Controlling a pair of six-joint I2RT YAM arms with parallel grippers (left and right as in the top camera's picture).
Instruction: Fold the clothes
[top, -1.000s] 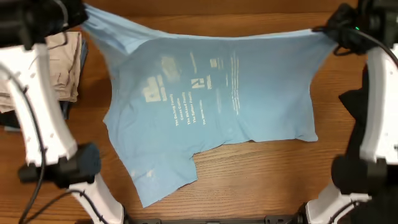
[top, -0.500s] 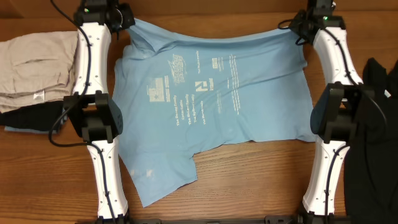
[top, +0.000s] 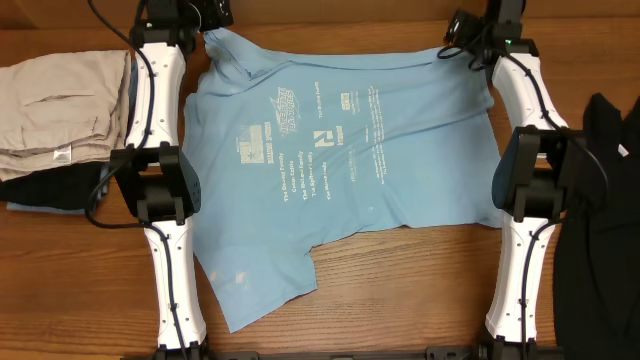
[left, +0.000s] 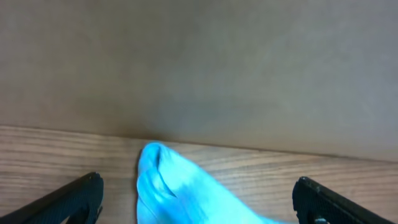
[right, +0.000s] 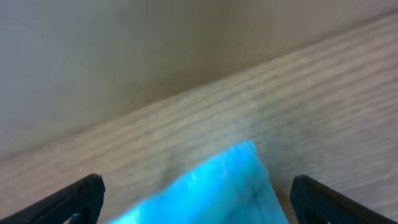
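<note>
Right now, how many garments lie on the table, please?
5: light blue cotton T-shirt, centre; beige folded garment, left; dark garment and blue garment under it; black garment, right. More may be hidden.

T-shirt (top: 420, 170): light blue, white lettering; folded garment (top: 50, 110): beige; garment at right (top: 610, 200): plain black; table (top: 400, 290): brown wood grain

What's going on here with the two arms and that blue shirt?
Two robot arms are working on folding a light blue T-shirt, which lies spread out, print side up, on the wooden table. Both arms reach to the far edge. The left gripper and the right gripper each hover open at a far corner of the shirt, gripping nothing. No fold is made yet. A beige folded garment lies to the left and a black garment to the right.
</note>
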